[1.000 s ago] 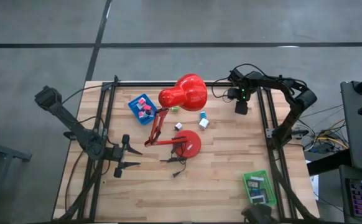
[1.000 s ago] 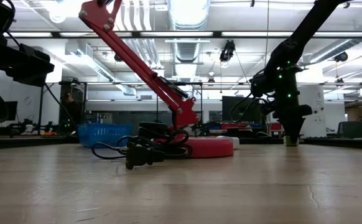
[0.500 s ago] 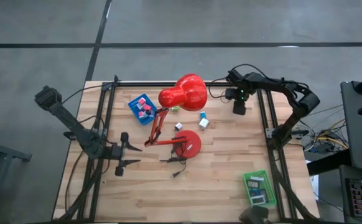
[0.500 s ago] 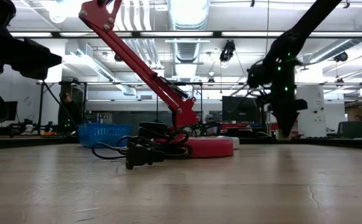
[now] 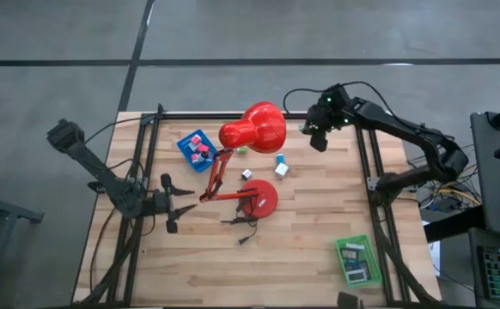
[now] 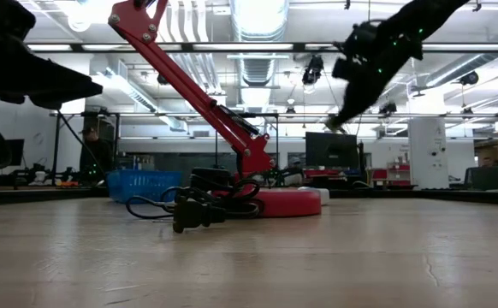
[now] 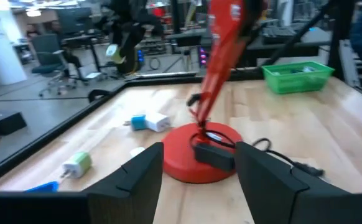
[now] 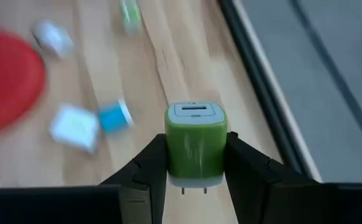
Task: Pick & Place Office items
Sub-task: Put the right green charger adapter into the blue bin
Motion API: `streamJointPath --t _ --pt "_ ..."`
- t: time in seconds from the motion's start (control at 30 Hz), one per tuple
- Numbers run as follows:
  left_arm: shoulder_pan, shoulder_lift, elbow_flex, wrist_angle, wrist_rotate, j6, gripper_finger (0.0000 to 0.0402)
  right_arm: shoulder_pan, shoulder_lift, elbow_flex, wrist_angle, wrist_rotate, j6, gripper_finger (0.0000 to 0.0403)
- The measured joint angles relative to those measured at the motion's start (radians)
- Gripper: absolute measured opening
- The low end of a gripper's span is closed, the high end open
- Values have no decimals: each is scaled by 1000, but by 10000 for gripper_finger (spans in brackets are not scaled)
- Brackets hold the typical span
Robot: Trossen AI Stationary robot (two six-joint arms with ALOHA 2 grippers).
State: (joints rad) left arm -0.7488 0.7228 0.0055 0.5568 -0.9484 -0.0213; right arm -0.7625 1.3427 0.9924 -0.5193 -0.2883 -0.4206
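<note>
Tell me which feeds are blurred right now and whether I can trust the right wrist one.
Right wrist view: the green charger block between the jaws is sharp, the table behind it smeared. Left wrist view: soft all over, red lamp base included. Low view: ceiling lights glare, arms silhouetted. High view: clear.

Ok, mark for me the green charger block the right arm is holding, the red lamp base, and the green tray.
green charger block [image 8: 195, 144]: right wrist view, middle of its front face, between the fingers.
red lamp base [image 5: 259, 196]: high view, centre of the round disc.
green tray [image 5: 356, 245]: high view, its far rim.
</note>
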Motion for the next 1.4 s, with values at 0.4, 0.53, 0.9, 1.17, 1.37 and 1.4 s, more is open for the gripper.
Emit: streamJointPath --t 0.4,0.53,0.9,1.17,1.37,1.4 --pt "316 -38 0 116 251 99 202 155 138 0 433 -155 136 117" --pt "510 -40 0 143 440 104 202 197 224 0 592 -175 162 117" --pt "1003 -33 0 267 961 80 202 228 400 0 1008 -290 269 117" --pt "1213 78 17 368 1123 58 202 231 449 0 1143 -343 288 117" --pt "1246 294 119 478 1204 70 202 230 485 14 1207 -367 306 117" --pt "1247 337 143 487 1212 77 202 231 497 27 1209 -374 310 117"
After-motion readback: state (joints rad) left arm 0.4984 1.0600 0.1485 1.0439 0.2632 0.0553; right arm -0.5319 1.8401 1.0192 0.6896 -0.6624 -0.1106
